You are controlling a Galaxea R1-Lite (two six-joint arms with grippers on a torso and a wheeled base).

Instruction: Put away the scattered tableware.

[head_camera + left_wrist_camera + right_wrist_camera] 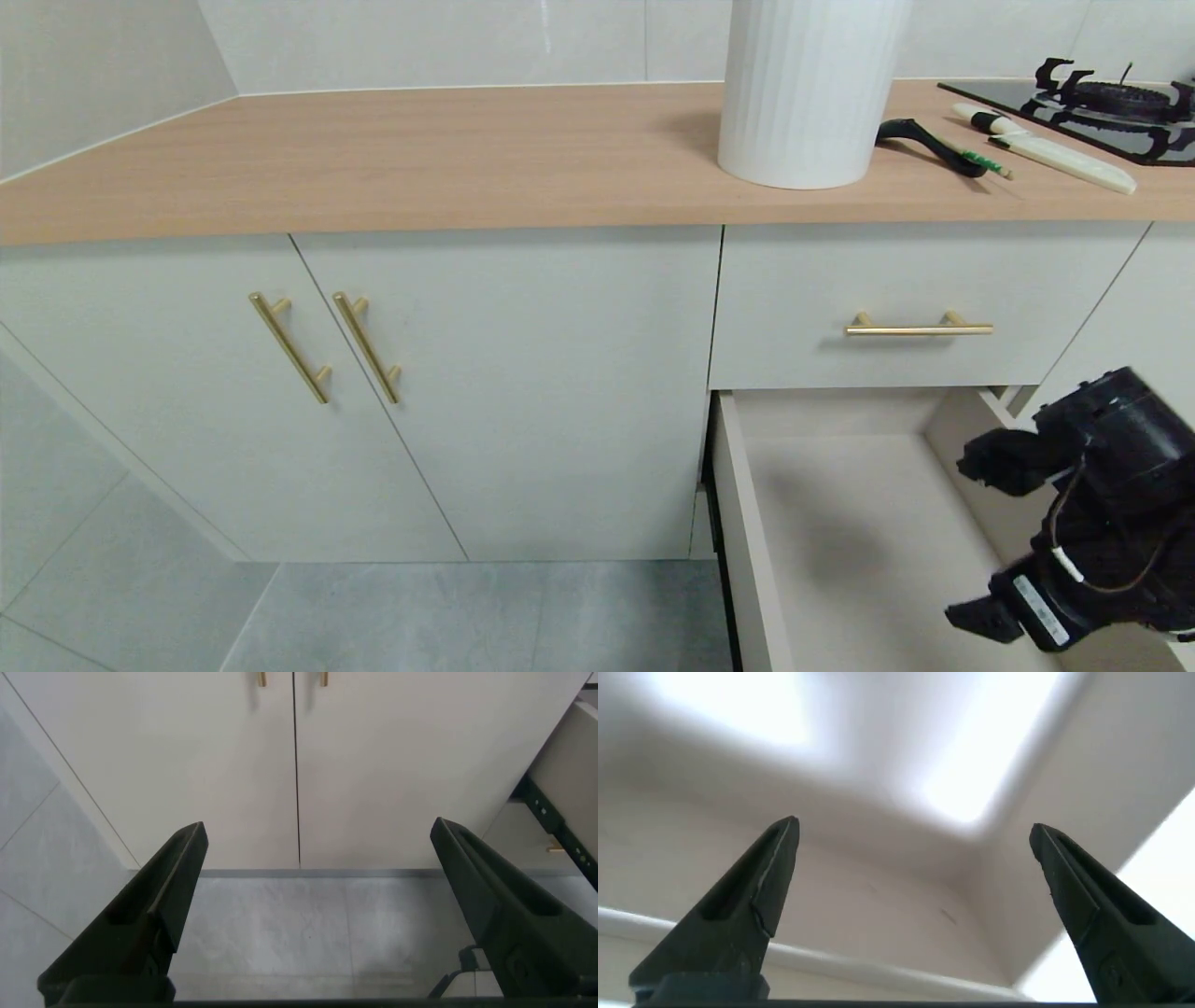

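Tableware (1064, 159) on table (420, 159) beside canister (808, 89).
Right jaws gape unladen over the open drawer (742, 541); left wrist view shows left jaws gaping too, facing cabinet doors (374, 765).

The wooden table (420, 159) spans the upper frame. At its upper right sit a white ribbed container (810, 89), a black utensil (929, 145), a white utensil (1055, 154) and a stove (1111, 103).

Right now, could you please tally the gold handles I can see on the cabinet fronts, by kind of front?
Door handles: 2
Drawer handle: 1
Total: 3
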